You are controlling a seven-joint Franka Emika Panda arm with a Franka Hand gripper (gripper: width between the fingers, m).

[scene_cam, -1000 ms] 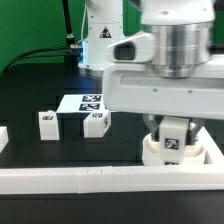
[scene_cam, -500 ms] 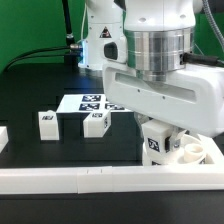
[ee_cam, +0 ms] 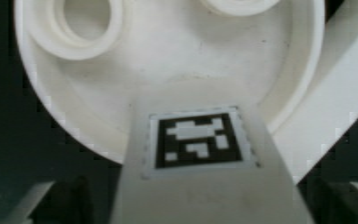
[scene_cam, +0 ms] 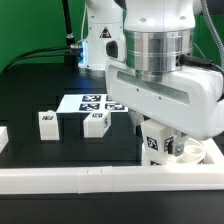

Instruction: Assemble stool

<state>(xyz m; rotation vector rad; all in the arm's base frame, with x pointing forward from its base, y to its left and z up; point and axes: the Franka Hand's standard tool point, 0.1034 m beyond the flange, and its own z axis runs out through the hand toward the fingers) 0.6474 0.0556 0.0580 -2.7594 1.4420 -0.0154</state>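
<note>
Black table [scene_cam: 25, 100] fills the scene. Nearest is a long white rail [scene_cam: 60, 180]. Just behind it, at 4 o'clock on the table, lies the round seat [scene_cam: 196, 152]. The tool [ee_cam: 202, 205] has let go of a leg block [scene_cam: 155, 145], tilted, over the seat's 9 o'clock edge. At 9 o'clock from it stands a loose leg block [scene_cam: 95, 124], then a second loose leg block [scene_cam: 46, 123] farther that way. The marker board [scene_cam: 88, 101] lies farther back.
</note>
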